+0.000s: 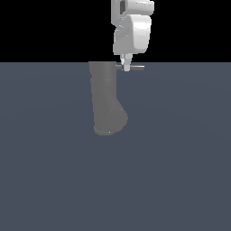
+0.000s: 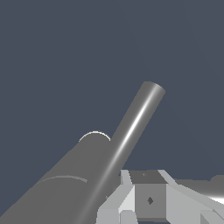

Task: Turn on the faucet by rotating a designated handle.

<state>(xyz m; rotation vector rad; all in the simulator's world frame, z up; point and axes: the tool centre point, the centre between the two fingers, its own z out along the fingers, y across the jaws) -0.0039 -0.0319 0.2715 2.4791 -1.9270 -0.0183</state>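
Jaw state: cannot tell, though the gripper (image 1: pixel 127 66) is sitting right at the handle (image 1: pixel 134 67), seemingly touching it. Handle is projecting sideways toward the exterior view's right from the top of the faucet (image 1: pixel 105 97). Risk, as I judge it: the thin glossy rod slipping past the fingertips during rotation if contact is shallow.

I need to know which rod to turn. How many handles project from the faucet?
1: the handle juts sideways from the faucet's far end toward the exterior view's right, at the gripper. Others could be hidden behind.
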